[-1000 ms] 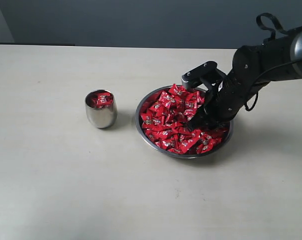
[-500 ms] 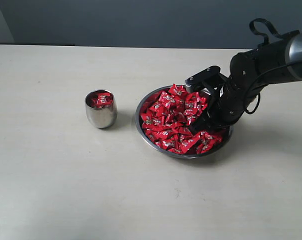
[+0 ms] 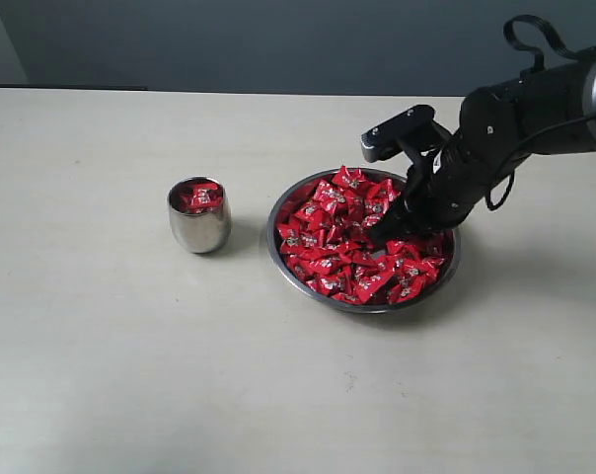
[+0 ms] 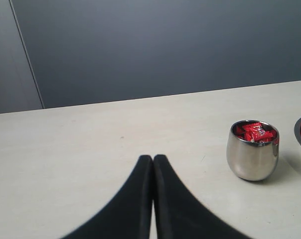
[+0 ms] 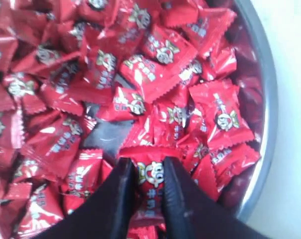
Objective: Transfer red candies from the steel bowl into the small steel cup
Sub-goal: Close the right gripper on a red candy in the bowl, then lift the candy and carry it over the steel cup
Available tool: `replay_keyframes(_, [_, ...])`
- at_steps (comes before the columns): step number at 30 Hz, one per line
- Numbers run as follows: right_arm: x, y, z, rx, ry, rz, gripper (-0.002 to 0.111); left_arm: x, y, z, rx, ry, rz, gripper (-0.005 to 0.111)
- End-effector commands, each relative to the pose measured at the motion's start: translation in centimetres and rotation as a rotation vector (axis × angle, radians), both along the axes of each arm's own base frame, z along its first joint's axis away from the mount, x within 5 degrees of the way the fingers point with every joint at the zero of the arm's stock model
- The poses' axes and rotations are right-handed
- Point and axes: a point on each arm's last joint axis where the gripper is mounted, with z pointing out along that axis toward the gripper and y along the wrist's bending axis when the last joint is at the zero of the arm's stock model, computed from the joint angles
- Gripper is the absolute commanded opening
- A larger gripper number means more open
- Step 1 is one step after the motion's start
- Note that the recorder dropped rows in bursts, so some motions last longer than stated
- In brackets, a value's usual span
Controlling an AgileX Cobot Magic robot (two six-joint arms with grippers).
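Observation:
The steel bowl (image 3: 277, 242) sits right of the table's centre, heaped with red candies (image 3: 333, 222). My right gripper (image 3: 382, 237) hangs just above the heap on the bowl's right side, shut on one red candy (image 5: 149, 175) pinched between its two black fingers (image 5: 121, 191). More red candies (image 5: 140, 74) and the bowl's rim (image 5: 266, 99) fill the right wrist view. The small steel cup (image 3: 198, 229) stands left of the bowl with a few red candies (image 3: 200, 197) inside. The left wrist view shows the cup (image 4: 252, 155) off to the side of my left gripper (image 4: 153, 159), shut and empty.
The pale table top (image 3: 130, 375) stretches all around the bowl and cup. A dark grey wall (image 3: 278, 39) runs behind the table's far edge. The right arm's black body (image 3: 515, 118) reaches in from the right, with a cable loop above it.
The right gripper, which was down in the candy heap, has lifted slightly and shifted towards the far side of the bowl. The cup, the bowl and the left gripper have not moved.

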Motion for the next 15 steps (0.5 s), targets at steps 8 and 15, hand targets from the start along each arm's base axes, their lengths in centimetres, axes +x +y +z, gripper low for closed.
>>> replay_keyframes(8, [-0.8, 3.5, 3.1, 0.152, -0.154, 0.057, 0.0, 0.0, 0.0, -0.1, 0.0, -0.006, -0.003, 0.0])
replay_keyframes(15, [-1.0, 7.1, 5.7, 0.253, -0.217, 0.102, 0.0, 0.0, 0.0, -0.1, 0.0, -0.006, -0.003, 0.0])
